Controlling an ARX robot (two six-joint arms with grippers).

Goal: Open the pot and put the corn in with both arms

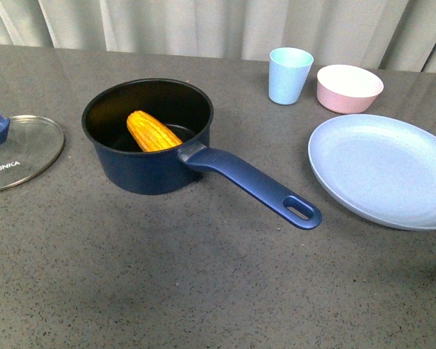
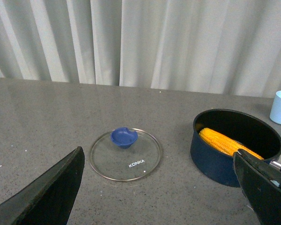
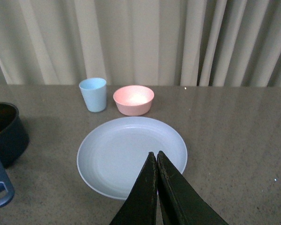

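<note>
The yellow corn cob [image 1: 152, 131] lies inside the dark-blue saucepan [image 1: 149, 171]; its glass lid [image 1: 18, 154] rests at nine o'clock. The task looks done: left gripper [image 2: 159, 187] spread wide, right gripper [image 3: 157, 159] closed empty.

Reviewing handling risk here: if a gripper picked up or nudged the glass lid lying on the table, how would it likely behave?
The glass lid looks rigid and probably breakable. It lies flat on the table with its blue knob up, so a push would likely slide it, not roll it. The knob seems the only graspable part; the smooth rim may slip.
</note>
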